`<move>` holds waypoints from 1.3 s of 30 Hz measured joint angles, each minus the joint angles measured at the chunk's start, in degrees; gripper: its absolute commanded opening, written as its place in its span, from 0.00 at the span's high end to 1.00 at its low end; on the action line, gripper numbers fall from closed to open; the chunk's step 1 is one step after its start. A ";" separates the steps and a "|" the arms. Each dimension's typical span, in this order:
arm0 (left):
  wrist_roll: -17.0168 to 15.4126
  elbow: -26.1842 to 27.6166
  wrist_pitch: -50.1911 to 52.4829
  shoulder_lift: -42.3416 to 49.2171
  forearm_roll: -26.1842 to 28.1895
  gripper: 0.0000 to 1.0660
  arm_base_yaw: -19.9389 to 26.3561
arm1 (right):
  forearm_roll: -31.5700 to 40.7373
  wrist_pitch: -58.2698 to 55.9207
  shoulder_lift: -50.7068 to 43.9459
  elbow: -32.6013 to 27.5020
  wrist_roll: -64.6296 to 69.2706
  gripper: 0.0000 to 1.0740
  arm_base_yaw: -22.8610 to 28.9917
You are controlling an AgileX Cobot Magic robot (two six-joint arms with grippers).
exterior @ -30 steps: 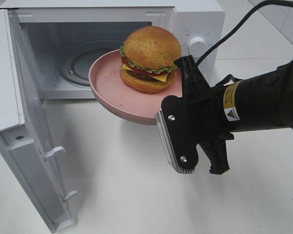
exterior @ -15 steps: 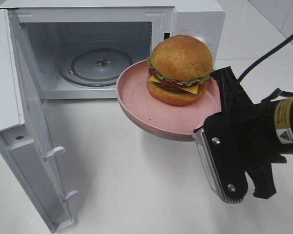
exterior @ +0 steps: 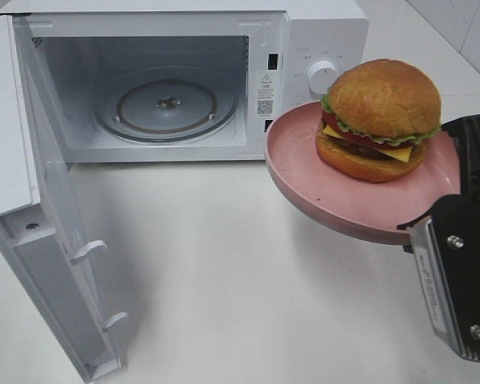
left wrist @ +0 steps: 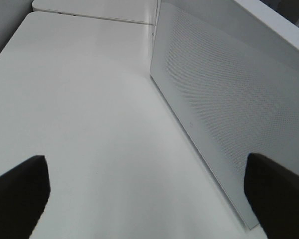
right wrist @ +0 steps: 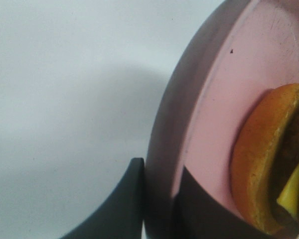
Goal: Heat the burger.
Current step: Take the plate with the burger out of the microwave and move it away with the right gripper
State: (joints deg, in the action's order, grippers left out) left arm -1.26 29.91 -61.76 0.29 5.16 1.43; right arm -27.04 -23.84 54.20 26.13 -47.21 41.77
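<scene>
The burger [exterior: 380, 118], with a golden bun, lettuce, tomato, cheese and patty, sits on a pink plate [exterior: 320, 188] held in the air to the right of the open microwave [exterior: 320, 32], in front of its control panel. My right gripper [exterior: 448, 220] is shut on the plate's near right rim. In the right wrist view its fingers [right wrist: 132, 199] clamp the plate rim [right wrist: 164, 149], with the burger's [right wrist: 256, 164] edge beside them. My left gripper [left wrist: 149, 199] is open and empty beside the microwave's open door; it does not show in the exterior view.
The microwave door [exterior: 32, 184] stands swung open at the left, and the glass turntable [exterior: 166, 104] inside is bare. The control knob [exterior: 322, 76] is just behind the plate. White tabletop [exterior: 224, 280] lies below and in front.
My right gripper has carried the plate and burger to the right, from in front of the microwave opening to in front of the control panel. The microwave has not moved.
</scene>
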 measured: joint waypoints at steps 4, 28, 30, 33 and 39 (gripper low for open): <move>0.00 0.00 0.00 0.00 0.00 0.08 0.00 | -0.92 -4.58 -4.07 0.00 3.55 1.00 0.00; 0.00 0.00 0.00 0.00 0.00 0.08 0.00 | -12.78 -20.40 -8.59 0.00 28.65 1.00 0.00; 0.00 0.00 0.00 0.00 0.00 0.08 0.00 | -13.69 -21.83 -8.59 0.00 32.20 1.00 0.00; 0.00 0.00 0.00 0.00 0.00 0.08 0.00 | -14.38 -22.69 -8.59 0.00 34.78 1.00 0.00; 0.00 0.00 0.00 0.00 0.00 0.08 0.00 | -16.62 -25.38 -7.73 0.00 42.34 1.00 0.00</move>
State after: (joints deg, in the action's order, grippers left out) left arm -1.26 29.91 -61.76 0.29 5.16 1.43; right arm -43.66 -49.22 46.47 26.13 -4.87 41.77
